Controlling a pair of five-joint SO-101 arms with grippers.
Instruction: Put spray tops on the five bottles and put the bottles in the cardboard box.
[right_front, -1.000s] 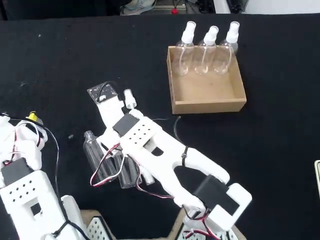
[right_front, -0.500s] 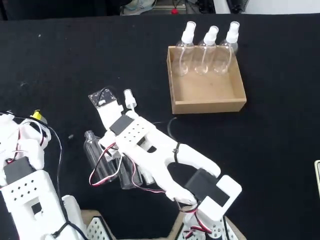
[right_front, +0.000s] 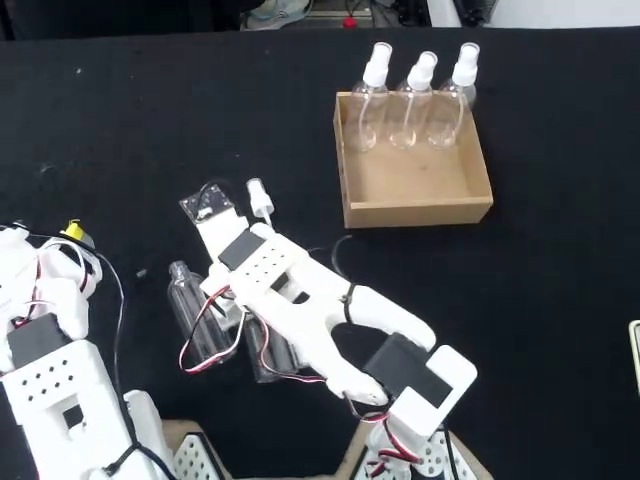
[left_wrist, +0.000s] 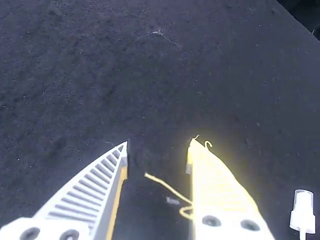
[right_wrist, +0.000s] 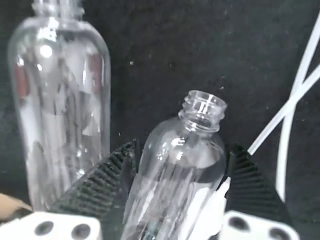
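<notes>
Right end effector (right_wrist: 183, 150) straddles one of two uncapped bottles (right_wrist: 197, 125); three capped bottles (right_front: 407, 118) boxed

Five bottles are counted in all. Three capped bottles (right_front: 375, 115) (right_front: 408, 118) (right_front: 445, 112) are seen in the box (right_front: 415, 212), of which there is one. Two uncapped bottles (right_front: 190, 310) (right_wrist: 180, 165) are seen lying on the one counter (right_front: 560, 300). Five spray tops are made out: three are fitted to the boxed bottles, and two loose tops are seen on the counter. Two thin white tubes (right_wrist: 282, 150) are seen crossing beside the uncapped bottles; what they belong to cannot be told. Two arms (right_front: 50, 390) (right_front: 330, 320) are counted.
</notes>
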